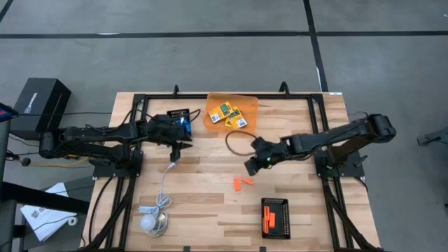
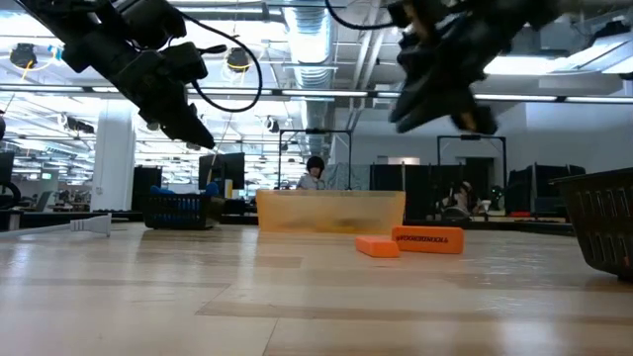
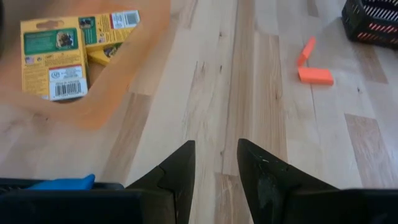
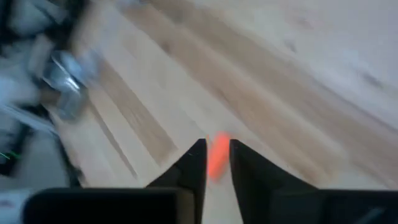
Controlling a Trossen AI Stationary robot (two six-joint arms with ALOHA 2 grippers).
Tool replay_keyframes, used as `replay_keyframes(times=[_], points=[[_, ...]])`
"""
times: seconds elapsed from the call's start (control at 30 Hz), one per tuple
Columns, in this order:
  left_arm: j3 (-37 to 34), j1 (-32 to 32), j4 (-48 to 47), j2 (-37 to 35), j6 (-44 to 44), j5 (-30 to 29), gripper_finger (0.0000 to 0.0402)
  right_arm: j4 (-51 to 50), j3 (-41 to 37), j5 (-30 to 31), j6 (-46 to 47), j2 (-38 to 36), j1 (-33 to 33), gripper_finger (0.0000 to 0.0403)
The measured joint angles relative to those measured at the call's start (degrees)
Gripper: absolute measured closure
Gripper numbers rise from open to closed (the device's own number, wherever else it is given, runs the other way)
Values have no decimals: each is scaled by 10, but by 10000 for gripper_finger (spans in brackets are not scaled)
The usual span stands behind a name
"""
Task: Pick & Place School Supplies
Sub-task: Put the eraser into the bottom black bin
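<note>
A: Right gripper (image 1: 250,168), fingers slightly parted, nothing visibly gripped, is hovering over the orange sticks (image 1: 242,183) at table centre, at its 6 o'clock.

B: You are approaching a pick; next, descend, straddle one stick, close.

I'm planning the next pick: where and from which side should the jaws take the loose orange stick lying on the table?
Probably across the middle of the orange stick, coming straight down from above. It lies flat on the bare table, so only its long sides are free. A second orange piece lies close beside it, so the jaws should straddle the stick's narrow width from the side away from that piece.
</note>
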Motion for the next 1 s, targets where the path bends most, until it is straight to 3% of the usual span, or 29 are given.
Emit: replay_keyframes(times=[0.2,0.5,0.7,1.0], points=[[0,0,13,0,0,0,286,-216,124,5,-3,45,36,281],[0,0,14,0,2,0,286,-309,252,10,-4,179,67,205],[0,0,13,0,3,0,286,-330,287,-11,-6,259,83,201],[0,0,13,0,5,29,286,-337,289,-29,-17,278,74,210]])
